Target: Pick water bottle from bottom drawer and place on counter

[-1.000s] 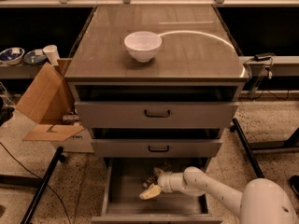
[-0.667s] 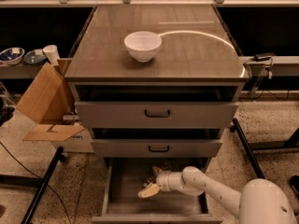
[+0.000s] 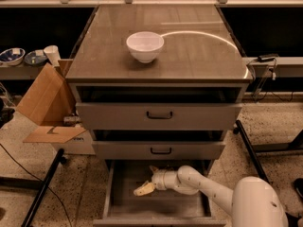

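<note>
The water bottle cannot be made out anywhere. The back of the pulled-out bottom drawer (image 3: 128,206) lies in shadow beneath the middle drawer (image 3: 158,150). Inside the bottom drawer sits the gripper (image 3: 146,181), its pale fingers spread apart with nothing visible between them. The white arm (image 3: 208,190) covers the drawer's right side. A white bowl (image 3: 145,45) stands on the counter (image 3: 199,56), and a cardboard box (image 3: 45,103) leans to the left of the cabinet.

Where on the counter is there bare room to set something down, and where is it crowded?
The counter is bare right of the white bowl, out to its right edge, and along the front. The bottom drawer is crowded: the gripper sits inside.
</note>
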`<action>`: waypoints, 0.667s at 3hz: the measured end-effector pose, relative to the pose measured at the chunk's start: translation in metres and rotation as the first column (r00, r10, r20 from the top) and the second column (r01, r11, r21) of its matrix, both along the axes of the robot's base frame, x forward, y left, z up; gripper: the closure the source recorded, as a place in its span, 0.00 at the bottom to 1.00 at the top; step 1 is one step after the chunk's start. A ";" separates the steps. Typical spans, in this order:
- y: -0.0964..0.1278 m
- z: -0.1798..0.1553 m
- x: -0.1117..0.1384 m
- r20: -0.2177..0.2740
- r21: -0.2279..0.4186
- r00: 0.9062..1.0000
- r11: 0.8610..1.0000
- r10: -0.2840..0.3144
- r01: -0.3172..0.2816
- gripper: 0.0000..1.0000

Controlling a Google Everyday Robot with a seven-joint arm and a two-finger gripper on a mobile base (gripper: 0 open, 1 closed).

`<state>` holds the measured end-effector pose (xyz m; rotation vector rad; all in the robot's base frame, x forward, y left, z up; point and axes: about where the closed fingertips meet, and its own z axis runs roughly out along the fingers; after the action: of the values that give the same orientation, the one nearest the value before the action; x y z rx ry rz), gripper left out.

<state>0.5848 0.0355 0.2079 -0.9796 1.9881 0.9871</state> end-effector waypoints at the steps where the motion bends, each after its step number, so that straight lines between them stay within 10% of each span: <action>1: 0.006 -0.005 0.008 -0.007 -0.007 1.000 1.000 -0.012 0.012 0.00; 2: 0.008 -0.012 0.019 -0.028 -0.035 0.999 0.999 -0.034 0.033 0.00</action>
<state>0.6037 0.0434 0.1961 -0.9524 2.0451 0.9568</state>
